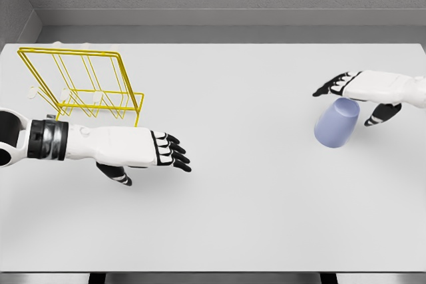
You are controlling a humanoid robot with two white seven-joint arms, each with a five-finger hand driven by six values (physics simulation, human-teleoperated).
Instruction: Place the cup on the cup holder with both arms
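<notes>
The right hand (pixel 363 94) reaches in over the cup (pixel 337 122) at the far right of the worktop (pixel 253 217). Its fingers (pixel 331 87) stretch out loosely above the cup's upper edge, while the thumb (pixel 381 115) hangs down just beside the cup's right flank. The hand is spread around the cup rather than clamped on it; I cannot tell whether any finger actually touches the cup.

The cup is pale lavender-blue and stands tilted on the white worktop, its wider end down toward the near side.

Well to the left of the cup, the left hand (pixel 154 151) floats over the worktop, palm down. Its dark fingers (pixel 174 153) are straight and slightly fanned, pointing toward the cup's side of the worktop, and hold nothing. The thumb (pixel 117 174) droops underneath.

Further left of the cup and behind the left forearm stands the cup holder (pixel 83 84), a yellow wire rack with an upright frame and a low base. It sits well apart from the cup, with only open worktop stretching between them. The left forearm crosses in front of the rack's near edge.
</notes>
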